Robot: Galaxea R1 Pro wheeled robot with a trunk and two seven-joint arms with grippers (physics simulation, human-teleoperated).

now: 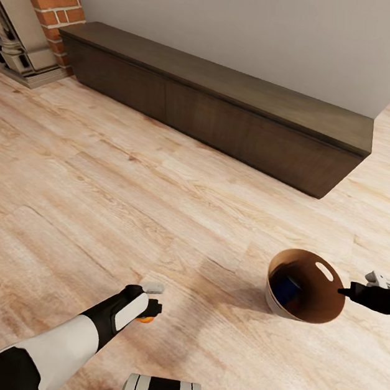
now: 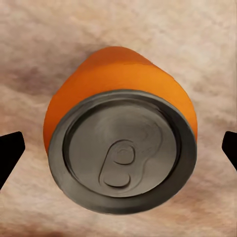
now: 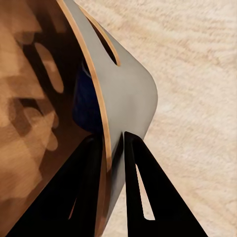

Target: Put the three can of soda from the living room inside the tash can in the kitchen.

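The right gripper (image 3: 114, 148) was pinched on the trash can's (image 1: 278, 306) rim, holding it at the right. The left gripper (image 1: 150, 309) hung spread over a soda can (image 2: 121, 143) on the plank floor (image 1: 95, 192); it was centred, ready for closing.

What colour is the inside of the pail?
Brown inside the pail, seen best in the head view.
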